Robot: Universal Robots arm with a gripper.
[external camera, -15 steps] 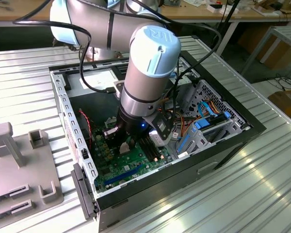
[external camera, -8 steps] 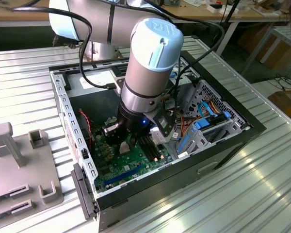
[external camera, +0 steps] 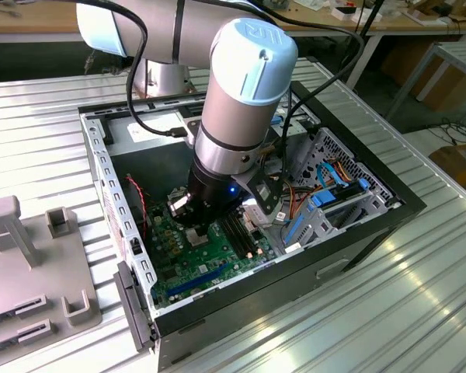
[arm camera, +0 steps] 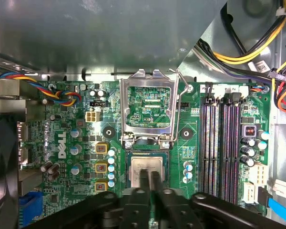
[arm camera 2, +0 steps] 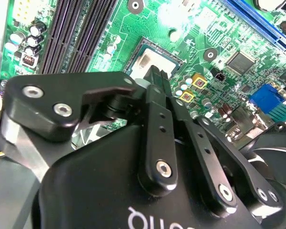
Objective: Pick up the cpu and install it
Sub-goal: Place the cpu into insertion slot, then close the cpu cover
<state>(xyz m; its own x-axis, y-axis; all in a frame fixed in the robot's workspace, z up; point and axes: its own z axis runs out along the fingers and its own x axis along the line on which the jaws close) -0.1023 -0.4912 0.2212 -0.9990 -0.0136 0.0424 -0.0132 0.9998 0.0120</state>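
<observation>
The cpu (arm camera: 133,171), a small square chip with a dull grey top, lies flat in its socket on the green motherboard (arm camera: 66,191). My gripper (arm camera: 149,175) is right over it, its two black fingers (arm camera: 143,183) drawn together with a thin slit between them. The fingertips are at the chip's top face. In the second wrist view the shut gripper (arm camera 2: 156,74) points down onto the cpu (arm camera 2: 144,59). The shiny hinged socket frame (arm camera: 148,102) stands swung open beside the socket. In the exterior view the arm's wrist (external camera: 217,186) reaches down into the open computer case (external camera: 373,225).
Long black memory slots (arm camera: 219,148) run beside the socket. Coloured cable bundles (arm camera: 62,95) and yellow wires (arm camera: 248,55) hang near the case walls. A drive cage with blue parts (external camera: 334,202) fills the case's side. Grey fixtures (external camera: 31,256) stand at the exterior view's left.
</observation>
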